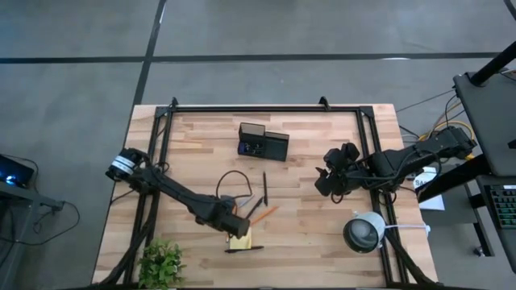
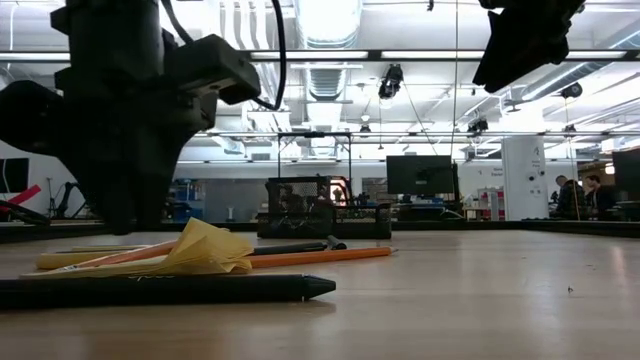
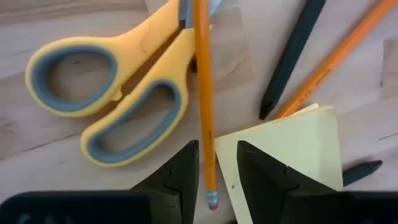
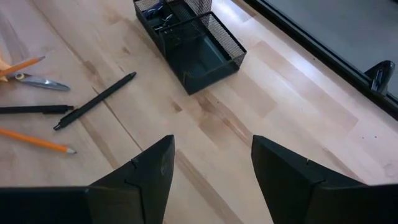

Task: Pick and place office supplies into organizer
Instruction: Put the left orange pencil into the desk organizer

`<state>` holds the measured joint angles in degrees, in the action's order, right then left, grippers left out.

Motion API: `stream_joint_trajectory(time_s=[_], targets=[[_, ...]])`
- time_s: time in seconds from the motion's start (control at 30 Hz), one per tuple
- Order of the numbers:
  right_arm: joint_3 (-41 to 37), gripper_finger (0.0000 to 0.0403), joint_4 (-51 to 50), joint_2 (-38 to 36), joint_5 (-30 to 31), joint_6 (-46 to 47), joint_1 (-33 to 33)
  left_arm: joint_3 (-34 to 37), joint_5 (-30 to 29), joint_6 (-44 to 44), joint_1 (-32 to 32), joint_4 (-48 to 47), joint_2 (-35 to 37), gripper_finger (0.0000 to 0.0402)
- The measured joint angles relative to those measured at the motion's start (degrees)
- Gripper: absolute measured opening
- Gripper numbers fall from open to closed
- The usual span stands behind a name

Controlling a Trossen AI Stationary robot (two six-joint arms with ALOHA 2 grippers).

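Observation:
My left gripper (image 3: 216, 171) (image 1: 236, 227) points down at the near middle of the table. It is open, its fingers on either side of the eraser end of an orange pencil (image 3: 204, 93). That pencil lies across the yellow-handled scissors (image 3: 106, 93). Beside it are a yellow sticky-note pad (image 3: 292, 143) (image 1: 240, 241), a second orange pencil (image 3: 336, 56) (image 1: 268, 213) and black pens (image 3: 292, 56) (image 1: 264, 185). The dark mesh organizer (image 1: 264, 142) (image 4: 189, 43) stands at the far middle. My right gripper (image 4: 211, 168) (image 1: 326, 181) hangs open above the table's right part. My left gripper comes from above with its fingers across the pencil, at its eraser end (image 3: 210, 186). One finger (image 3: 180, 177) stands right beside the pencil and a gap shows at the other. I cannot tell whether it touches the pencil.
A green plant (image 1: 161, 262) stands at the near left corner and a round grey-white lamp (image 1: 364, 232) at the near right. Another black pen (image 1: 246, 250) (image 2: 160, 290) lies just near of the pad. A black cable (image 1: 230, 181) loops over my left arm.

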<state>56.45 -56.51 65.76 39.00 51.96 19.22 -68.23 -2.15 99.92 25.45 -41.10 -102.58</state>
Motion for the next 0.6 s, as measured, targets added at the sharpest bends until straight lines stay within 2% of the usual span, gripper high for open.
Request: stream_joint_trajectory(time_s=[0.6], targets=[[0.0,0.0201,-0.1,0.0,0.2,-1.2,0.0,2.0,-1.2,0.5,-0.3,4.7,-1.7,0.0093]])
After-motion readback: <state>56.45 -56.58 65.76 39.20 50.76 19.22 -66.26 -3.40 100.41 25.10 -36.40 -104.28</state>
